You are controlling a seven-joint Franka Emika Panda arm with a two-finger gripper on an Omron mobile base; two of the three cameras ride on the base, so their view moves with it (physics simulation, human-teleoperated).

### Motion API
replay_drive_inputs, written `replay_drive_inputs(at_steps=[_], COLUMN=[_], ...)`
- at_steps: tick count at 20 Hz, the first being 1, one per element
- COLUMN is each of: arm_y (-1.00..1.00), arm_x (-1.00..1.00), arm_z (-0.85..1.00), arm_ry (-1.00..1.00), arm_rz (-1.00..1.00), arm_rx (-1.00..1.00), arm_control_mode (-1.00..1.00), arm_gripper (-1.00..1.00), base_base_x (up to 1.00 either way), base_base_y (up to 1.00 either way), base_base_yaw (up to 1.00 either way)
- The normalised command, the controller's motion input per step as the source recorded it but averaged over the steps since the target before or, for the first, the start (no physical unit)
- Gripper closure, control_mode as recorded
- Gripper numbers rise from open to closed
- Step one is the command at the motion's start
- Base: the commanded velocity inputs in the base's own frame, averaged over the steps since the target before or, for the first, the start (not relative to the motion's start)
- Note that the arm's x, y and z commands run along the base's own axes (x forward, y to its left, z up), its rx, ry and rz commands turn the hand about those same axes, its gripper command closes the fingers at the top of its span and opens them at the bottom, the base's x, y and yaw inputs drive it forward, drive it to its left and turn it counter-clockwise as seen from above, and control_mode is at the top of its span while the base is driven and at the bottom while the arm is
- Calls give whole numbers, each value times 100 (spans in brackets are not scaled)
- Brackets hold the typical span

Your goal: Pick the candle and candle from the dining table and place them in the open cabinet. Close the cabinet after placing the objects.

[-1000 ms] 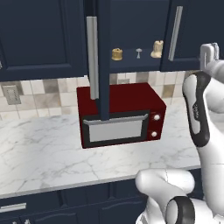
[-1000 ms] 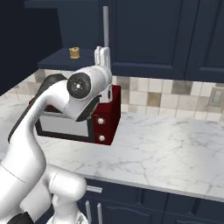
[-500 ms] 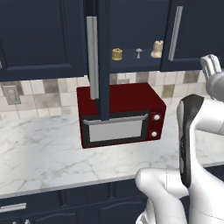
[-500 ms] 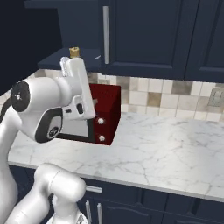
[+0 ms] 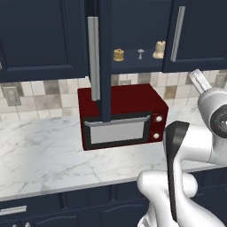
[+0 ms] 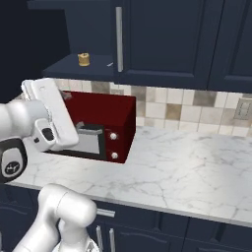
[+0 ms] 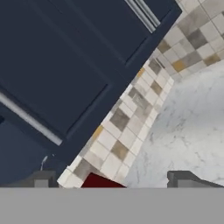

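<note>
- The arm has swung away since the earlier frames: in the left base view the hand that stood high at the right edge has dropped lower, and in the right base view it has moved from beside the open cabinet (image 6: 83,66) down toward the left edge.
- The gripper (image 7: 114,178) has its fingers spread wide with nothing between them, much as a second ago; the hand view looks at navy doors, tiled backsplash and the corner of the red microwave (image 5: 122,117).
- The golden-tan candle (image 5: 118,55) sits at the left end of the cabinet's shelf, unmoved.
- The cream candle (image 5: 158,50) stands at the right end of that shelf, beside the neighbouring door's handle, unmoved.
- The cabinet door (image 5: 105,57) stands open, edge-on, as before.
</note>
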Motion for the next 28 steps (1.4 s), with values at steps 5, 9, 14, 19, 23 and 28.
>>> replay_drive_inputs(at_steps=[5,9,14,19,23,28], arm_y=[48,41,42,42,33,29], arm_x=[-44,-41,-40,-41,-50,-53], arm_z=[0,0,0,0,0,0], arm_ry=[8,11,6,0,-2,-3], arm_rz=[0,0,0,0,0,0], arm_rx=[-17,-14,-13,-12,-9,-8], arm_control_mode=[-100,-100,-100,-100,-100,-100], arm_gripper=[-100,-100,-100,-100,-100,-100], base_base_x=[0,0,0,0,0,0], base_base_y=[0,0,0,0,0,0], base_base_yaw=[0,0,0,0,0,0])
